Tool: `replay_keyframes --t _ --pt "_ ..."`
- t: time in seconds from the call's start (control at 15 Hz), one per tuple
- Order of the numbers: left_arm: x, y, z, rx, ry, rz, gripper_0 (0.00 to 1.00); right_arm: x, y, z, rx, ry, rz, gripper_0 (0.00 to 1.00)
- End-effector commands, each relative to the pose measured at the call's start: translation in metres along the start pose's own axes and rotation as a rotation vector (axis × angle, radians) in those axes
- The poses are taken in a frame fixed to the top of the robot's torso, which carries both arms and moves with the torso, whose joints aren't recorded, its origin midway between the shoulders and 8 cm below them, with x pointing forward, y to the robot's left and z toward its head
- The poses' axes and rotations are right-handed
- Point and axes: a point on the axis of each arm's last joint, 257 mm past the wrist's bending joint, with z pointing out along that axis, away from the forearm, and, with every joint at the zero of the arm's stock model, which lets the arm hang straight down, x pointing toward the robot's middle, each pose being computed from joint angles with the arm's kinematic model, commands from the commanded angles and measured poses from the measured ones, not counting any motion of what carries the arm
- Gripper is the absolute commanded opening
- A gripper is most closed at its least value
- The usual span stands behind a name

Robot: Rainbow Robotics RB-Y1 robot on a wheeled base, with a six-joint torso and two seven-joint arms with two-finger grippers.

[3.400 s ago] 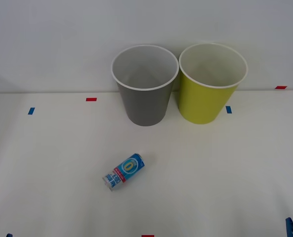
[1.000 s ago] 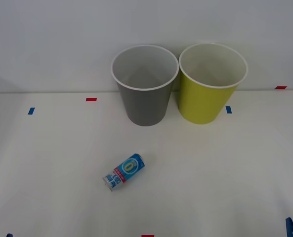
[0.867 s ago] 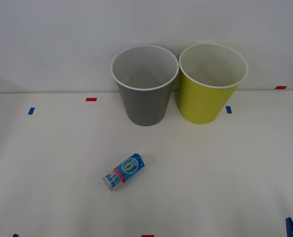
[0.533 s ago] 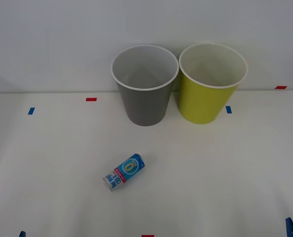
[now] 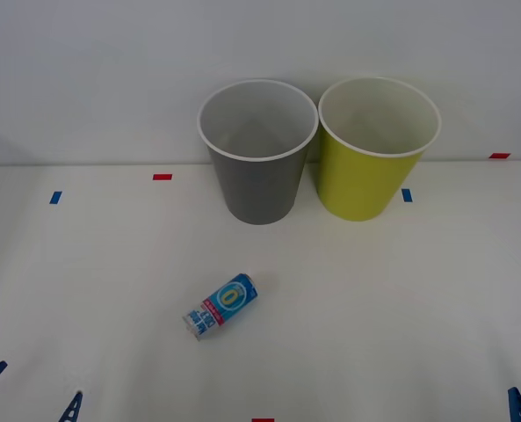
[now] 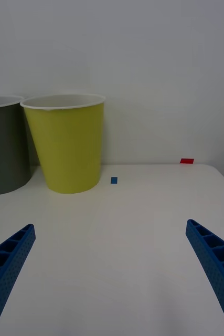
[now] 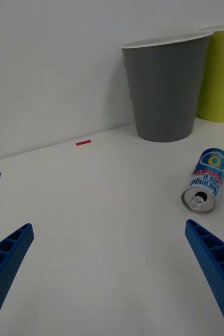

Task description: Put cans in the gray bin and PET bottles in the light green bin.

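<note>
Can (image 5: 220, 305) lies on its side on the worktop (image 5: 392, 299), well in front of the gray bin (image 5: 258, 167), silver top end facing the robot's left. Left gripper (image 5: 30, 391) sits at the near left edge, fingers apart, nothing held; it's the nearer one, so I'd approach low and close across the can's body, not its ends, or it may roll. Right gripper (image 6: 112, 278) idles wide open at the near right corner, facing the light green bin (image 5: 372, 171). Only tape marks (image 5: 162, 177) lie around; path looks unobstructed.
</note>
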Motion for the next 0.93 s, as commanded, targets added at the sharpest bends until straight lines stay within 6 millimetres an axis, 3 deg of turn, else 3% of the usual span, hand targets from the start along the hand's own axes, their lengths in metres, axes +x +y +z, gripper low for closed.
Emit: replay_keyframes --t 0.07,0.4,0.67,0.93 --pt "0.003 -0.018 0.016 0.093 0.009 0.007 1.00 0.000 0.000 0.000 0.000 0.000 0.000 1.00" --pt "0.005 -0.041 0.048 0.207 0.043 0.031 1.00 0.000 0.000 0.000 0.000 0.000 0.000 1.00" --pt "-0.018 -0.054 0.063 0.231 0.017 0.001 1.00 0.000 0.000 0.000 0.000 0.000 0.000 1.00" --pt "-0.047 -0.045 0.085 0.195 -0.079 0.000 1.00 0.000 0.000 0.000 0.000 0.000 0.000 1.00"
